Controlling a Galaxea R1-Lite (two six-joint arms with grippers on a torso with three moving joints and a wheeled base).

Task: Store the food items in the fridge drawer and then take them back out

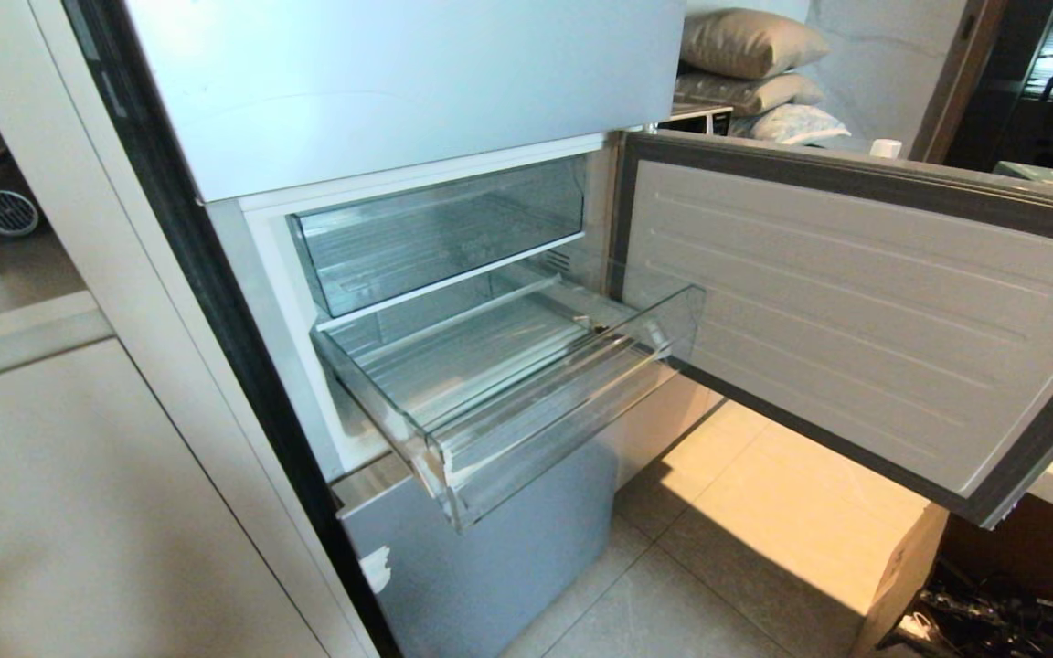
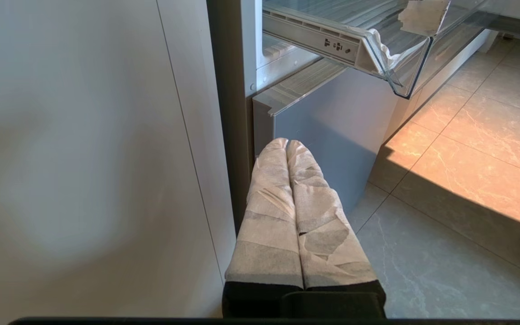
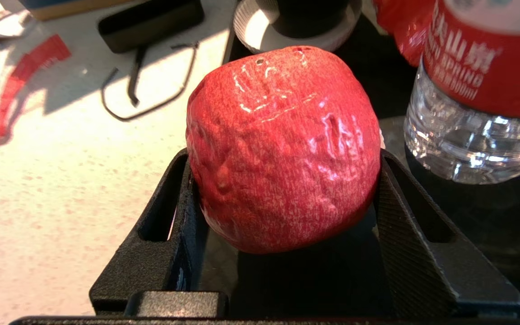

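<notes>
A glossy red apple [image 3: 282,149] fills the right wrist view, pressed between both black fingers of my right gripper [image 3: 285,158], which is shut on it above a pale speckled counter [image 3: 61,189]. This gripper is outside the head view. The fridge [image 1: 398,82] stands with its middle door [image 1: 856,311] swung open to the right. The clear fridge drawer [image 1: 563,429] is pulled out and holds nothing I can see; its corner [image 2: 377,49] also shows in the left wrist view. My left gripper [image 2: 287,144], fingers wrapped in white, is shut and parked low beside the fridge's bottom panel.
A second clear bin [image 1: 435,228] sits pushed in above the drawer. A water bottle [image 3: 476,90] with a red label stands close beside the apple. Beige cabinets [image 1: 79,503] flank the fridge on the left. A cardboard box [image 1: 901,576] sits on the tiled floor under the open door.
</notes>
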